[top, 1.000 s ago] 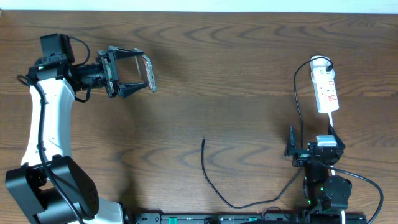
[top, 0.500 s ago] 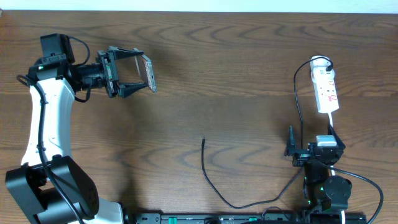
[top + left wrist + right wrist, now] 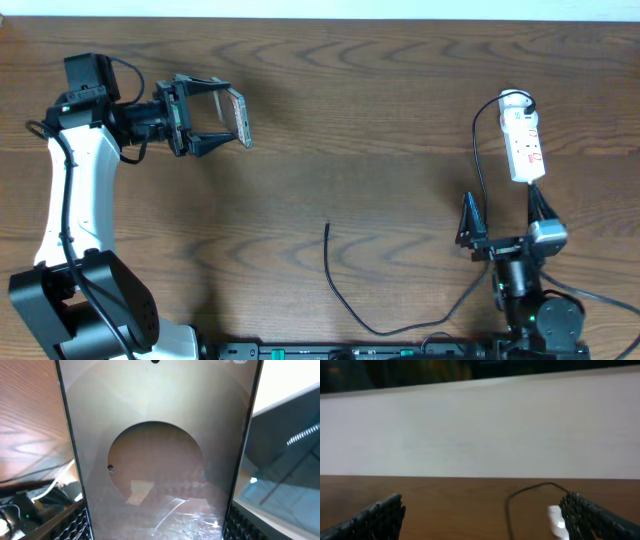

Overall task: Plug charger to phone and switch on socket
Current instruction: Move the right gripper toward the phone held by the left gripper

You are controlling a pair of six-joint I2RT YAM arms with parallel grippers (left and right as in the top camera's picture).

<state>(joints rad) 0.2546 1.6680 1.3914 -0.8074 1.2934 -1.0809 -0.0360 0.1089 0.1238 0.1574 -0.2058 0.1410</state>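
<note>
My left gripper is shut on the phone and holds it above the table at the far left. In the left wrist view the phone fills the frame, bronze face with a dark oval, between my two fingers. The charger lies loose on the table, and its tip points away from me at the centre. The white socket lies at the far right. My right gripper stands open and empty just short of it. In the right wrist view the right gripper faces the pale wall behind the table.
The charger cable runs along the table's near edge and up the right side to a black plug at the socket's far end. A pale wall rises behind the table.
The right gripper has tipped upward, and its fingers now reach a little farther toward the socket. The left arm and the phone have not moved.
</note>
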